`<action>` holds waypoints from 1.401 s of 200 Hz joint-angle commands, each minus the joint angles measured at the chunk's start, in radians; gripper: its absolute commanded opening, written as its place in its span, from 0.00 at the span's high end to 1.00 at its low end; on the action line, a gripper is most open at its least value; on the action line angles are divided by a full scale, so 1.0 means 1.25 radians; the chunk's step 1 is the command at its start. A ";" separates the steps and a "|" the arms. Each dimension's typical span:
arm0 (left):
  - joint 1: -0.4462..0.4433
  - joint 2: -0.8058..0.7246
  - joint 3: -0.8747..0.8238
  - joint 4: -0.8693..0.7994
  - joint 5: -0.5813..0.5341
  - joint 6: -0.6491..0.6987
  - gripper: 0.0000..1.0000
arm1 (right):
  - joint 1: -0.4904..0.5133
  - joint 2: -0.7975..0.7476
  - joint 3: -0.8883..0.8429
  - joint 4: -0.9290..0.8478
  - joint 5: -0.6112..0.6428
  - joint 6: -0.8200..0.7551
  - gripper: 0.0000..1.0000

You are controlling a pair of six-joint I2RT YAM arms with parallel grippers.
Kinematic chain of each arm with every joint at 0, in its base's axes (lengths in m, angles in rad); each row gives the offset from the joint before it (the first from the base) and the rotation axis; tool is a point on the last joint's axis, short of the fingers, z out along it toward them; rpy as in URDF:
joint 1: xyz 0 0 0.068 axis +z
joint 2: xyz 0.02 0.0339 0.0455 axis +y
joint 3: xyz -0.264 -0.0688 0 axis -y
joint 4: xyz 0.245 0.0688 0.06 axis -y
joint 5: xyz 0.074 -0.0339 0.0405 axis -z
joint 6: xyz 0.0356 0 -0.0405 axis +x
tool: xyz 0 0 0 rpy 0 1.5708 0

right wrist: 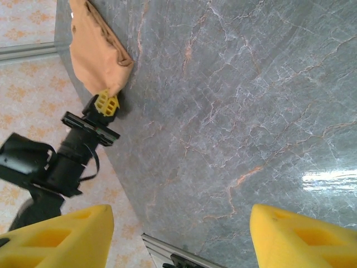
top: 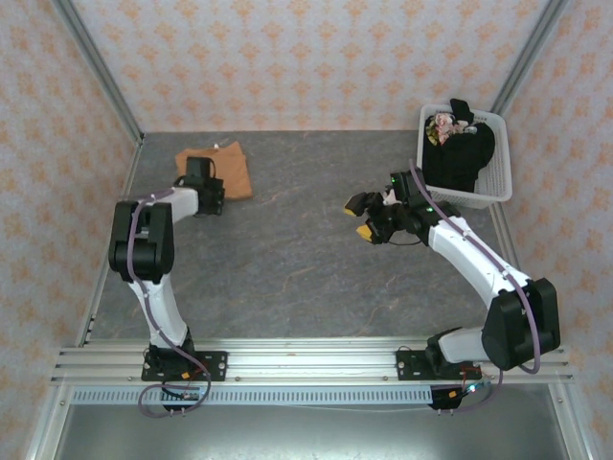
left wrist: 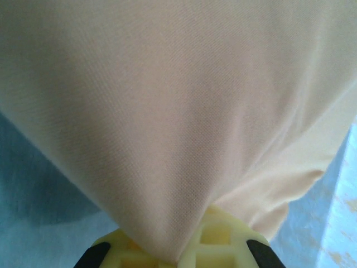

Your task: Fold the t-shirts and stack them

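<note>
The left gripper (left wrist: 174, 249) is pinched shut on the near edge of the tan tee (top: 230, 165), a compact patch at the table's far left, its bulk beyond the fingers. The right gripper (top: 365, 217) hangs wide and empty over mid-table. The black tee (top: 462, 153) is heaped in the basket (top: 501, 187) just to its far right (so the right arm looks better placed to fetch it).

Pinched a fold of orange-tan t-shirt (left wrist: 178, 111) between the yellow fingers (left wrist: 223, 243) of the left gripper (left wrist: 170, 257), with jaws closed. Spread smooth up and outward from there, leaving tabletop (left wrist: 39, 223) bare at lower left and far right.
</note>
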 commanded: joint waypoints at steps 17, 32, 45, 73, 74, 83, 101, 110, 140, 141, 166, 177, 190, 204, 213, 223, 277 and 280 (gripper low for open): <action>0.089 0.106 0.157 -0.172 0.056 0.177 1.00 | -0.005 -0.009 0.011 -0.018 0.028 -0.005 0.34; 0.105 0.147 0.230 -0.199 0.060 0.192 1.00 | -0.005 -0.005 0.013 -0.020 0.031 -0.005 0.34; 0.115 0.180 0.302 -0.241 0.057 0.215 1.00 | -0.005 -0.004 0.015 -0.020 0.032 -0.004 0.35; 0.124 0.209 0.389 -0.307 0.048 0.250 0.99 | -0.004 -0.010 0.017 0.025 0.019 -0.004 0.34; 0.123 0.209 0.390 -0.310 0.048 0.252 0.99 | -0.005 -0.011 0.017 0.028 0.019 -0.003 0.34; 0.123 0.205 0.399 -0.332 0.035 0.262 0.92 | -0.005 -0.018 0.016 0.057 0.014 -0.003 0.34; 0.127 0.180 0.389 -0.366 -0.007 0.276 0.76 | -0.005 -0.033 0.015 0.110 0.013 0.000 0.34; 0.130 0.166 0.380 -0.380 -0.025 0.284 0.71 | -0.005 -0.039 0.015 0.135 0.013 0.003 0.34; 0.142 0.123 0.367 -0.421 -0.048 0.313 0.53 | -0.005 -0.038 0.029 0.154 0.010 0.005 0.33; 0.142 0.121 0.366 -0.420 -0.048 0.314 0.52 | -0.005 -0.037 0.030 0.154 0.009 0.004 0.33; 0.143 0.044 0.328 -0.397 -0.023 0.333 0.38 | -0.005 -0.046 0.033 0.152 0.001 -0.007 0.33; 0.142 -0.007 0.291 -0.379 -0.008 0.334 0.23 | -0.005 -0.057 0.038 0.136 0.007 -0.027 0.32; 0.139 -0.084 0.241 -0.366 0.005 0.335 0.02 | -0.005 -0.078 0.046 0.116 0.029 -0.052 0.29; 0.132 -0.166 0.183 -0.356 0.011 0.339 0.00 | -0.006 -0.111 0.049 0.109 0.064 -0.071 0.25; 0.126 -0.225 0.145 -0.352 0.016 0.343 0.00 | -0.007 -0.126 0.051 0.107 0.094 -0.079 0.22; 0.115 -0.290 0.114 -0.363 0.012 0.355 0.00 | -0.009 -0.158 0.055 0.101 0.126 -0.085 0.18; 0.096 -0.609 -0.002 -0.484 -0.067 0.413 0.00 | -0.033 -0.180 0.138 0.017 0.148 -0.119 0.01; 0.095 -0.620 -0.003 -0.496 -0.073 0.415 0.00 | -0.033 -0.181 0.143 0.011 0.150 -0.123 0.01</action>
